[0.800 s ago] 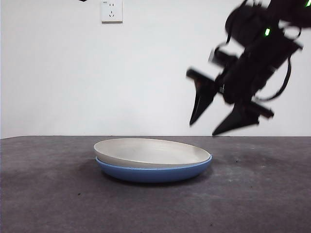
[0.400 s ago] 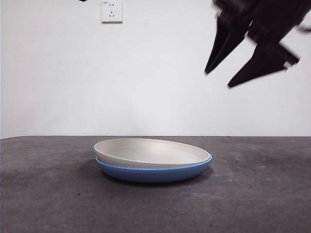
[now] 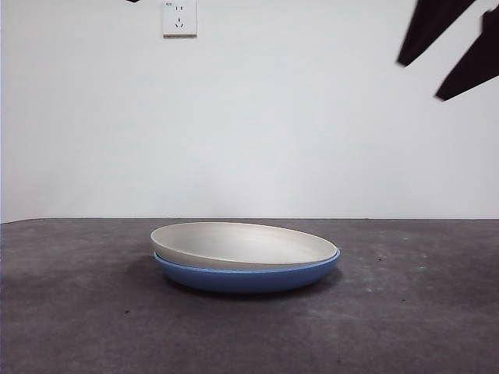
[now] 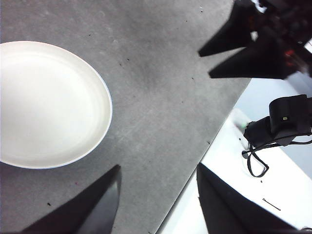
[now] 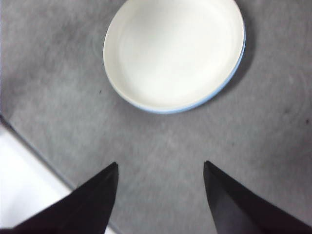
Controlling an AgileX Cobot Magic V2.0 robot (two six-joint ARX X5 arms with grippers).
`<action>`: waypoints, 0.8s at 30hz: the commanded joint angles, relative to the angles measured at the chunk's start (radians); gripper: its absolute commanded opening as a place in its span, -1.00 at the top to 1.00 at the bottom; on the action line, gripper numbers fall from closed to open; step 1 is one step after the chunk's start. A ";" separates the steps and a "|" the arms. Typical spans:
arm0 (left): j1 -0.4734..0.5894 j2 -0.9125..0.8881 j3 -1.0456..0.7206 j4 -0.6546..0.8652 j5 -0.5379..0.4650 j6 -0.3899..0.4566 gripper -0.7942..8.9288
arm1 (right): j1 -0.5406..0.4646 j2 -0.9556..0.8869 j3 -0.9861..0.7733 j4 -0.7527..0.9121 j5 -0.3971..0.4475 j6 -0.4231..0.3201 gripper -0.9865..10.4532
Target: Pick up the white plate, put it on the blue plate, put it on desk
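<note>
Two stacked plates, white plate [image 3: 243, 243] tilted on blue plate [image 3: 248, 277], desk [image 3: 78, 312]

I note the desk [image 3: 78, 312], dark grey and mottled, bearing directly the blue plate [image 3: 245, 278]. That plate sits low and well apart from the right gripper [image 3: 448, 54], and clear ahead of its spread jaws.

We are seeing the white plate [image 3: 243, 245] showing a matte, smooth cream surface with a plain inside. The blue plate [image 3: 248, 278] beneath is looking glossy and smooth, like glazed ceramic or plastic. The desk [image 3: 78, 312] is looking matte, mottled grey-brown and slightly scuffed, almost felt-like. At two o'clock, the right gripper [image 3: 448, 58] is showing plain matte black jaws.
</note>
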 commanded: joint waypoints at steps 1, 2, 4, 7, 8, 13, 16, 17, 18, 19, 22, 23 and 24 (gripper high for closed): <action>-0.006 0.006 0.008 0.010 0.005 0.020 0.32 | 0.006 -0.038 0.018 -0.031 -0.003 -0.027 0.34; -0.006 0.006 0.008 0.010 0.005 0.020 0.32 | 0.006 -0.055 0.018 -0.039 -0.003 -0.027 0.34; -0.006 0.006 0.008 0.009 0.005 0.020 0.32 | 0.006 -0.084 0.018 -0.049 -0.003 -0.027 0.34; -0.006 0.006 0.008 0.008 0.005 0.020 0.32 | 0.006 -0.118 0.018 -0.053 -0.003 -0.027 0.34; -0.006 0.006 0.008 0.008 0.005 0.020 0.32 | 0.006 -0.126 0.018 -0.053 -0.003 -0.027 0.34; -0.006 0.006 0.008 0.006 0.005 0.019 0.32 | 0.006 -0.138 0.018 -0.059 -0.003 -0.027 0.34; -0.006 0.006 0.008 0.003 0.005 0.020 0.32 | 0.006 -0.138 0.018 -0.059 -0.003 -0.027 0.34; -0.006 0.006 0.008 0.003 0.005 0.019 0.32 | 0.006 -0.138 0.018 -0.059 -0.003 -0.027 0.34; -0.006 0.006 0.008 0.003 0.005 0.020 0.33 | 0.006 -0.138 0.018 -0.059 -0.003 -0.027 0.34; -0.006 0.006 0.008 0.003 0.005 0.020 0.34 | 0.006 -0.138 0.018 -0.059 -0.003 -0.027 0.34; -0.006 0.006 0.008 0.003 0.005 0.020 0.53 | 0.006 -0.138 0.018 -0.066 -0.003 -0.027 0.44; -0.006 0.006 0.008 0.004 0.005 0.020 0.65 | 0.006 -0.138 0.018 -0.071 -0.003 -0.027 0.56; -0.006 0.006 0.008 0.004 0.005 0.020 0.74 | 0.006 -0.138 0.018 -0.072 -0.003 -0.028 0.67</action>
